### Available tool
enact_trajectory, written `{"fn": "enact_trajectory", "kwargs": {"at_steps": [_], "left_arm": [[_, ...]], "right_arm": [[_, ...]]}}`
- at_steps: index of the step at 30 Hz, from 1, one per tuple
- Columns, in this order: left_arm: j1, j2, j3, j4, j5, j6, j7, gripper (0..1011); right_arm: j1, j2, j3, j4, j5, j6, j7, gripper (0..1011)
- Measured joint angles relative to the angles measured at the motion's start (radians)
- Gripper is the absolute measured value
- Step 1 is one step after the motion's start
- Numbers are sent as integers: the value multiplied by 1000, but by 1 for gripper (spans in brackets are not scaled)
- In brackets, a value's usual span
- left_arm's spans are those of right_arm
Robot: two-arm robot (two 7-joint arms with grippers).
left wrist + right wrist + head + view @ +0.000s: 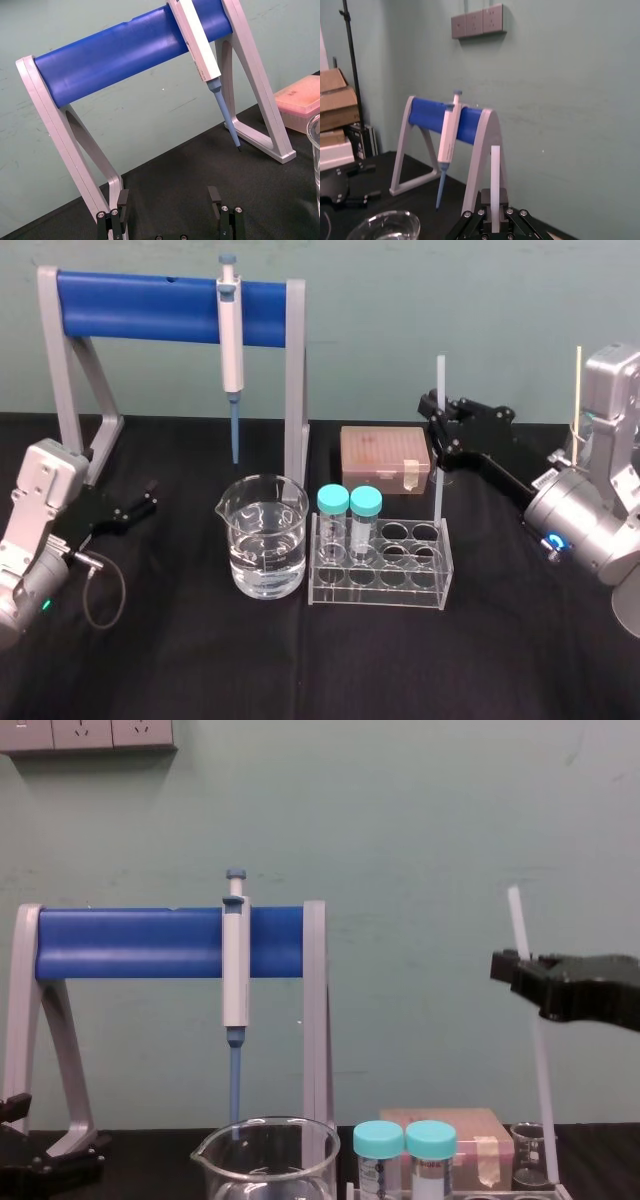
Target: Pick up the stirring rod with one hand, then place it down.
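Note:
The stirring rod point(438, 380) is a thin white translucent rod standing nearly upright at the right of the table. My right gripper point(437, 427) is shut on it about a third of the way down from its top. In the chest view the stirring rod point(531, 1040) leans slightly, and the right gripper point(510, 966) pinches it high above the table. Its lower end reaches down beside the far right corner of the tube rack point(380, 592); whether it touches anything I cannot tell. In the right wrist view the rod point(495, 170) rises from between the black jaws. My left gripper point(140, 504) rests open at the table's left.
A grey stand with a blue bar point(140, 306) holds the pipette point(231, 340) at the back. A glass beaker of water point(265, 536) stands mid-table. The rack holds two teal-capped tubes point(348, 504). A pink tip box point(384, 454) and a small beaker point(528, 1150) sit behind it.

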Motion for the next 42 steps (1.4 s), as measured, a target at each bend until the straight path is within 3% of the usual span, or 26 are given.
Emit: {"fn": "enact_trajectory", "kwargs": {"at_steps": [27,42], "left_arm": [[0,0,0,0,0,0,0,1000],[0,0,0,0,0,0,0,1000]], "right_arm": [[19,-50,-17,106,-15,-49,13,78],[40,-77,-32,182,-57,-97,21,78]]}}
